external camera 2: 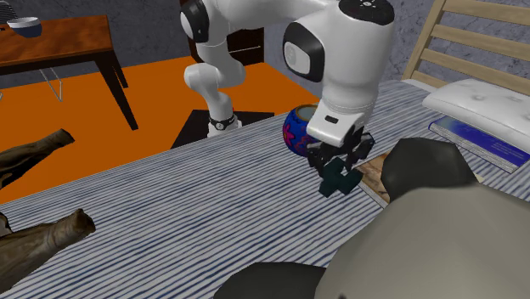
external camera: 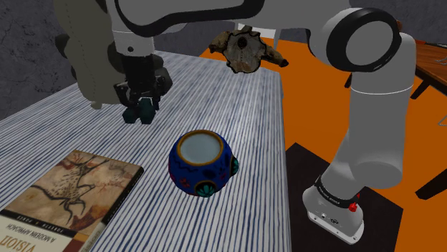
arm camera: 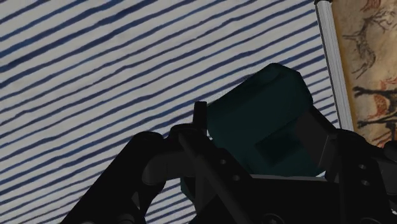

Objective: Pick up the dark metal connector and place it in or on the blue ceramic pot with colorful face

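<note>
Pot on the surface, book near it (toward shoulder view's left)

We read "VISION", upside down, on the cover of the book, which lay at about eight o'clock from the blue pot. A smaller line beside it seemed to say "A MODERN APPROACH". We couldn't read the small lettering on the arm's base.

Black two-finger gripper clasps dark teal blocky connector over blue-white striped cloth; round blue painted pot just behind.
</note>
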Controlling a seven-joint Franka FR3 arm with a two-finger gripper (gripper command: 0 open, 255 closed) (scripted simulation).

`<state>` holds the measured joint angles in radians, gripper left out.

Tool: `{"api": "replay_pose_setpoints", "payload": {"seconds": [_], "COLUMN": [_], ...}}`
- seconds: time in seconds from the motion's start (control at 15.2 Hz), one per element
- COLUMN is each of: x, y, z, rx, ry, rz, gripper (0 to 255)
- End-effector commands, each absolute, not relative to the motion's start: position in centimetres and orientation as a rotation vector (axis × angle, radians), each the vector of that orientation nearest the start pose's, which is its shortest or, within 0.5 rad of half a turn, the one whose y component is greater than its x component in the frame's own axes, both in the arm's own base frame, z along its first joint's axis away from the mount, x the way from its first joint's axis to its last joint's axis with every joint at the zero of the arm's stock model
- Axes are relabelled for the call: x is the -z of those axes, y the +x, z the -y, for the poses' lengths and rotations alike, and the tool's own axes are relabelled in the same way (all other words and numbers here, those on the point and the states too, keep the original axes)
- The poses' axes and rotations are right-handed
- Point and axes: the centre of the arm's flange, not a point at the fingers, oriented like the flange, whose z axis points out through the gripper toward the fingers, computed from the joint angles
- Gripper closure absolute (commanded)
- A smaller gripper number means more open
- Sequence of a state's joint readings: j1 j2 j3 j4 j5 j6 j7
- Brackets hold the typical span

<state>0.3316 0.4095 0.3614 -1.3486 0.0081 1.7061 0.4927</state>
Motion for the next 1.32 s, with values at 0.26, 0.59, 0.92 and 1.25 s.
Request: {"api": "replay_pose_setpoints", "payload": {"seconds": [0.26, 0.59, 0.92, 1.25], "x": [-53.4, -56.0, -58.7, -61.1], "y": [54.4, 54.4, 54.4, 54.4], "z": [-39.7, -39.7, -39.7, -39.7], "rx": [-0.160, -0.160, -0.160, -0.160], "ry": [-3.017, -3.017, -3.017, -3.017], "rz": [0.263, 0.263, 0.263, 0.263], "gripper": [255, 255, 255, 255]}}
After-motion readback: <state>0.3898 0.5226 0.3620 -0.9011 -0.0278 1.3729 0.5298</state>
